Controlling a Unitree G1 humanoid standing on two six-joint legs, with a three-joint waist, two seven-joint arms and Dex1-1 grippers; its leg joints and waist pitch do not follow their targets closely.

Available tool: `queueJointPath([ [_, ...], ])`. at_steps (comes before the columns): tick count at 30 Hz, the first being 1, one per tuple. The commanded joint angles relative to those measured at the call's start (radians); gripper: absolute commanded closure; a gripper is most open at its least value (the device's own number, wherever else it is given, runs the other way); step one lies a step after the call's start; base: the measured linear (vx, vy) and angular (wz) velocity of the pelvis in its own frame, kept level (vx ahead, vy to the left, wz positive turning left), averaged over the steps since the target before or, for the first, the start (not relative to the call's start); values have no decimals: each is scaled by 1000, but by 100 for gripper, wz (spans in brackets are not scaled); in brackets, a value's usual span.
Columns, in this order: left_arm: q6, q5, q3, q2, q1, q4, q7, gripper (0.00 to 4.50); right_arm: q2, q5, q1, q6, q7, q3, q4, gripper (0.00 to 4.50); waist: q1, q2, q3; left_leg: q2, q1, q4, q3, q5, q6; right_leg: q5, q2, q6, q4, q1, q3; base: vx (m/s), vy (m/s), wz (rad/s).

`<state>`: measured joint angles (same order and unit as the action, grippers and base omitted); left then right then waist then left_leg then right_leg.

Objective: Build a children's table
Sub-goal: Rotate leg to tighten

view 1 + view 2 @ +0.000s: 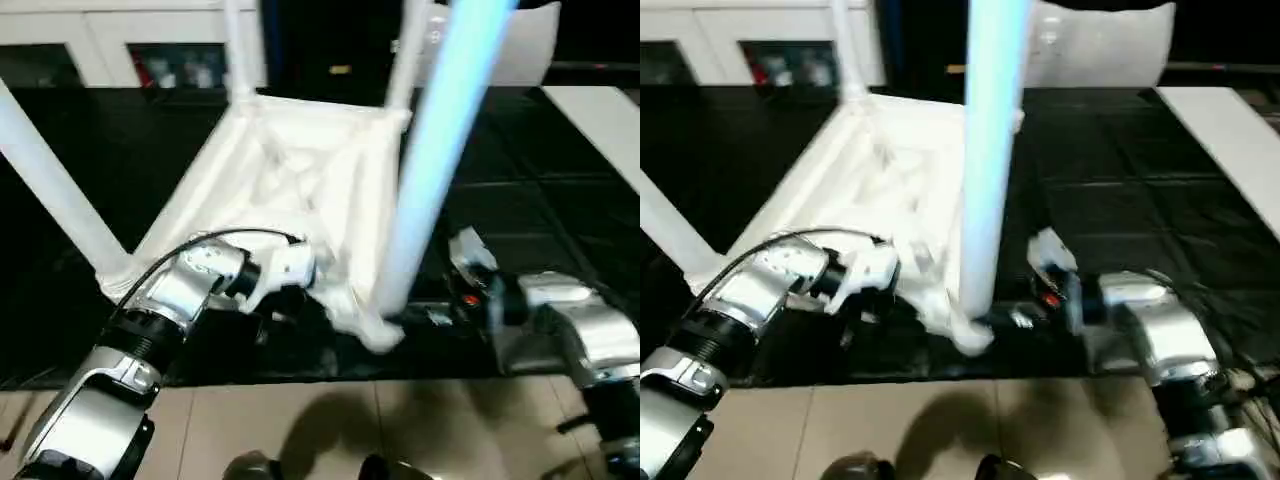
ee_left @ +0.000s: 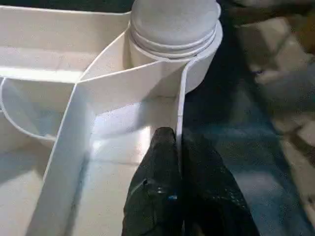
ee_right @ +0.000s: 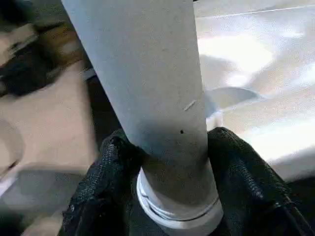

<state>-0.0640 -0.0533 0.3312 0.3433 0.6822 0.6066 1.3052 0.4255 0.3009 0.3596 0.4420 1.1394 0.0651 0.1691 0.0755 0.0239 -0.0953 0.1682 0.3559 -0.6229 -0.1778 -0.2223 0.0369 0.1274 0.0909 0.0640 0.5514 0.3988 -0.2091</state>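
Tabletop (image 1: 300,170) lies upside down on the black mat (image 1: 520,200), ribbed underside up, so its 4 corner sockets face me. I count 4 legs standing in it: 2 at the far corners, 1 at the left corner (image 1: 50,180), and the near leg (image 1: 430,160) at the corner closest to the mat's front edge.

Left gripper (image 2: 178,147): my fingers are pinched together on the thin rim wall of the tabletop, just beside the near socket (image 2: 172,54), 1 finger inside the rim and 1 outside. My judgement is that this hold keeps the top from sliding or spinning while the leg is worked.

Right gripper (image 3: 170,162): my 2 fingers clasp the near leg low down, right above its threaded collar, 1 finger on each side and touching the tube. A grip this low should give the most control over how the foot of the leg sits in the socket.

Near leg leans slightly toward the tabletop's far edge rather than rising straight; I cannot tell whether it is fully seated. The collar rings visible above the socket suggest it is not yet home.

Step in hand, as I read it: seating the last leg. Risk: if the collar is cocked in the socket, pushing or twisting could lift this corner.

White cabinet (image 1: 110,45) stands beyond the mat's far edge, and a flat board (image 1: 605,125) lies at its right edge.
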Motion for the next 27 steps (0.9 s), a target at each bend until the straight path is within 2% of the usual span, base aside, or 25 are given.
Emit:
queueJointPath([
  [1,-59,27,19,-87,19,-85,-56,450,-90,12,31,65,-140,8,-44,257,-9,-11,76,67,-9,74,41,-173,-27,577,99,-73,-118,-69,60,0,0,0],
  [2,-64,27,19,-91,19,-87,-62,450,-95,10,32,68,-149,6,-45,257,-24,-9,78,70,-3,76,46,-171,-31,553,99,-77,-116,-74,56,0,0,0],
  [3,-121,21,11,-133,22,-99,-133,450,-139,-16,41,96,-236,-2,-56,257,-38,-9,77,74,1,76,48,-174,-36,530,97,-77,-116,-74,55,0,0,0],
  [4,-124,20,11,-136,23,-99,-138,450,-143,-18,42,99,-243,-3,-56,257,-45,-9,77,74,-2,75,48,-177,-35,527,97,-78,-117,-73,56,0,0,0],
  [6,-187,2,-3,-209,37,-89,-255,450,-229,-72,65,178,-429,-22,-54,257,-60,-8,76,68,-1,73,48,-171,-32,524,95,-66,-118,-71,54,0,0,0],
  [7,-187,2,-3,-209,37,-89,-255,450,-229,-72,65,178,-429,-22,-54,257,-70,-10,78,60,1,70,46,-169,-38,531,95,-71,-120,-73,52,0,0,0],
  [8,-187,2,-3,-209,37,-89,-255,450,-229,-72,65,178,-429,-22,-54,257,-74,-9,78,56,1,69,44,-166,-51,528,95,-75,-120,-72,54,0,0,0],
  [10,-222,-6,-27,-259,53,-62,-355,450,-294,-107,83,211,-570,-46,-35,257,-78,2,78,61,0,70,46,-160,-61,499,94,-63,-117,-69,56,0,0,0],
  [11,-239,-14,-39,-282,60,-53,-408,450,-324,-118,90,233,-638,-60,-31,257,-86,-1,79,67,3,72,49,-150,-61,470,91,-46,-112,-69,56,0,0,0],
  [12,-256,-17,-56,-310,67,-43,-466,450,-356,-119,95,236,-693,-77,-24,257,-86,0,82,67,3,71,50,-143,-59,457,92,-39,-109,-70,56,0,0,0],
  [13,-265,-24,-68,-340,72,-39,-521,450,-388,-119,97,203,-744,-96,-16,257,-84,-1,84,66,3,70,48,-125,-62,431,95,-27,-105,-69,60,0,0,0],
  [14,-265,-25,-68,-345,72,-39,-526,450,-394,-114,96,187,-743,-98,-13,257,-79,0,88,69,8,70,50,-102,-74,395,99,-16,-97,-73,64,0,0,0],
  [15,-265,-25,-68,-346,71,-40,-527,450,-395,-114,95,181,-741,-98,-13,202,-77,0,88,73,13,70,51,-79,-96,346,98,-4,-88,-73,68,0,0,0],
  [17,-256,-27,-65,-343,66,-48,-521,450,-388,-117,87,155,-719,-84,-22,189,-75,1,87,78,12,71,52,-69,-119,304,100,14,-80,-72,73,0,0,0],
  [19,-255,-37,-54,-330,54,-73,-504,450,-369,-146,70,128,-696,-63,-46,168,-72,0,87,78,12,71,50,-70,-124,289,102,30,-77,-72,76,0,0,0],
  [20,-252,-38,-50,-313,45,-87,-484,450,-344,-151,58,106,-675,-60,-58,153,-71,-5,86,78,11,72,49,-73,-125,290,102,30,-77,-72,77,0,0,0],
  [21,-252,-38,-50,-313,45,-87,-484,450,-344,-151,58,106,-675,-60,-58,144,-68,-3,84,77,12,72,47,-73,-128,294,102,34,-76,-73,78,0,0,0],
  [25,-205,-36,-43,-251,24,-110,-421,450,-244,-133,30,42,-568,-81,-81,115,-60,-1,86,77,10,72,46,-82,-129,308,104,29,-78,-75,79,0,0,0],
  [27,-204,-34,-43,-228,18,-112,-402,450,-195,-123,21,28,-517,-87,-87,98,-56,-1,86,84,8,72,47,-69,-138,280,101,43,-71,-72,82,0,0,0],
])
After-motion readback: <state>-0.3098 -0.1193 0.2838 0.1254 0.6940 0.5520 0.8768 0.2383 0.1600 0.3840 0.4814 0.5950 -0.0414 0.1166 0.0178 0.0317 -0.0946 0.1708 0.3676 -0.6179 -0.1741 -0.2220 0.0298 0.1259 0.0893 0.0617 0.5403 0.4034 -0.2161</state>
